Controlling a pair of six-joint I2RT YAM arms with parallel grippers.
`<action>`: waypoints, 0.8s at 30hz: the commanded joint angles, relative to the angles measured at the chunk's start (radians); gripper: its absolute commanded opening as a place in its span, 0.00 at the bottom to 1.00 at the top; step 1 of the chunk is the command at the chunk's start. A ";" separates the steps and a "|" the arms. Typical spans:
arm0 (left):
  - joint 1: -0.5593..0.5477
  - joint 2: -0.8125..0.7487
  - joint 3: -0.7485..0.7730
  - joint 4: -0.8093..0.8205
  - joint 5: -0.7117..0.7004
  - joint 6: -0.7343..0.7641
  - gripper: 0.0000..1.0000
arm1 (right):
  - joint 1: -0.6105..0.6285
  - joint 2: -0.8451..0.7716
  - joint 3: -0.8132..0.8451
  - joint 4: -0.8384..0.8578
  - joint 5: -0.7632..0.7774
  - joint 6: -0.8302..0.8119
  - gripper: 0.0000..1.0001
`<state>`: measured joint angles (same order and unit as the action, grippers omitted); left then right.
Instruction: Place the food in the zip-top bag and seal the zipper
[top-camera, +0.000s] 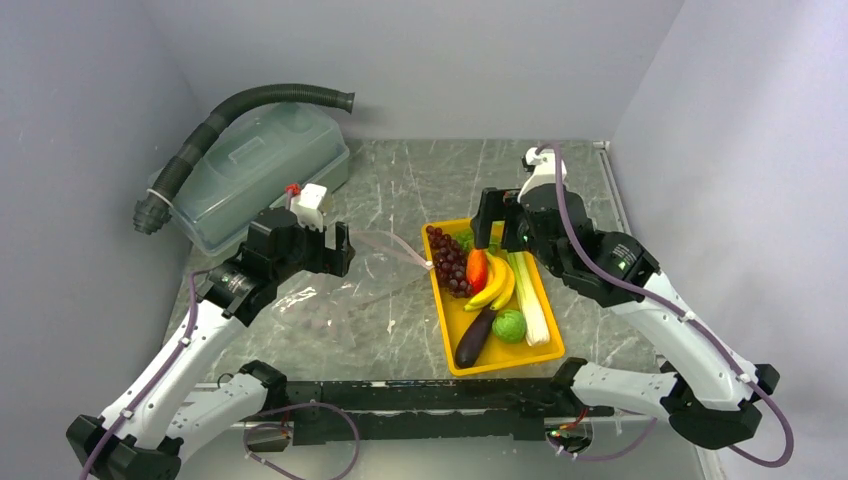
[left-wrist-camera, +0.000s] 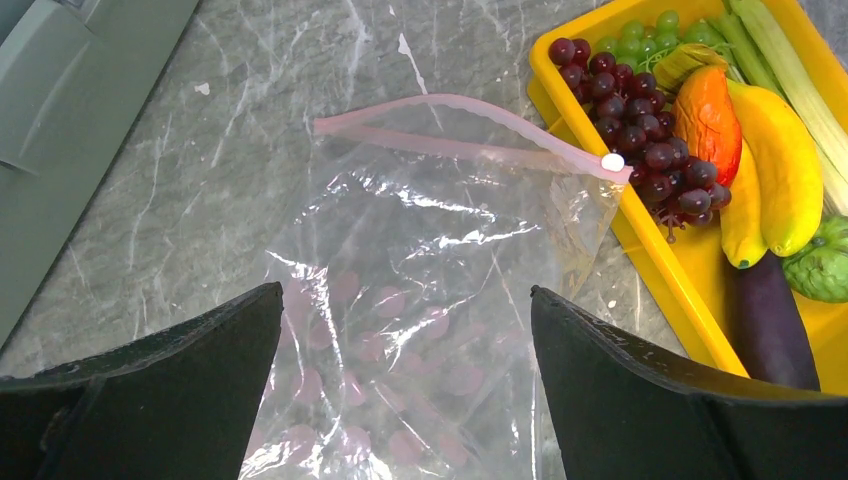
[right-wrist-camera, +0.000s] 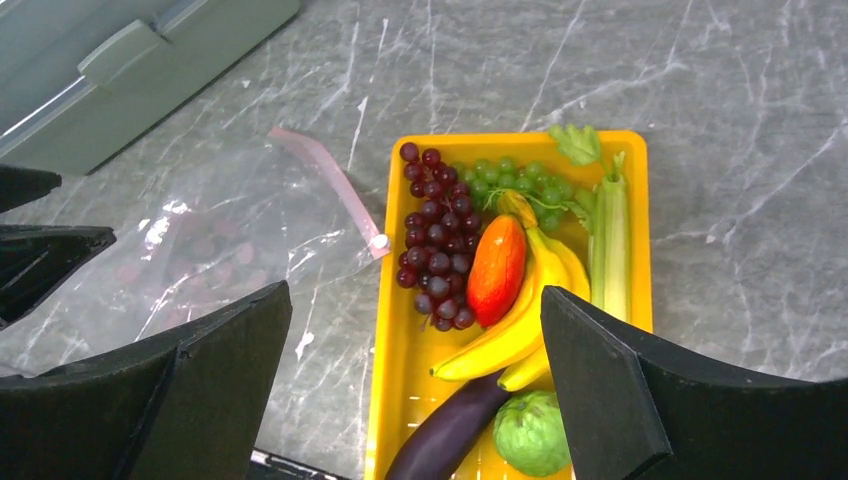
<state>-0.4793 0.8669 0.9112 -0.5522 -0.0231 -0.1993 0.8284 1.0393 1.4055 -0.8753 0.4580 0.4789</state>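
The clear zip-top bag (top-camera: 365, 290) lies flat on the marble table, left of the yellow tray (top-camera: 441, 310). Its pinkish zipper (left-wrist-camera: 460, 140) gapes slightly, with a white slider (left-wrist-camera: 612, 161) at the end by the tray. The bag is empty. The tray holds purple grapes (top-camera: 450, 262), a red-orange pepper (top-camera: 478, 270), bananas (top-camera: 497, 285), celery (top-camera: 528, 300), an eggplant (top-camera: 474, 338), a round green vegetable (top-camera: 509, 325) and green grapes with leafy greens (right-wrist-camera: 515, 180). My left gripper (left-wrist-camera: 405, 290) is open and empty above the bag. My right gripper (right-wrist-camera: 415, 290) is open and empty above the tray.
A large translucent lidded tub (top-camera: 260, 175) stands at the back left with a black corrugated hose (top-camera: 240, 110) over it. Grey walls close in the left, back and right. A black rail (top-camera: 420, 395) runs along the near edge.
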 joint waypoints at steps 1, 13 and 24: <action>-0.002 -0.003 0.039 0.013 0.014 0.017 0.99 | 0.005 0.020 0.008 -0.014 -0.056 0.026 1.00; -0.002 -0.005 0.044 0.007 0.034 0.019 0.99 | 0.005 0.050 -0.071 0.018 -0.213 0.008 0.98; -0.004 -0.014 0.046 0.001 0.025 0.018 0.99 | 0.090 0.159 -0.114 -0.048 -0.182 0.061 0.92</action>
<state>-0.4793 0.8673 0.9150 -0.5606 -0.0048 -0.1986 0.8810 1.1812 1.2961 -0.8974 0.2539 0.5068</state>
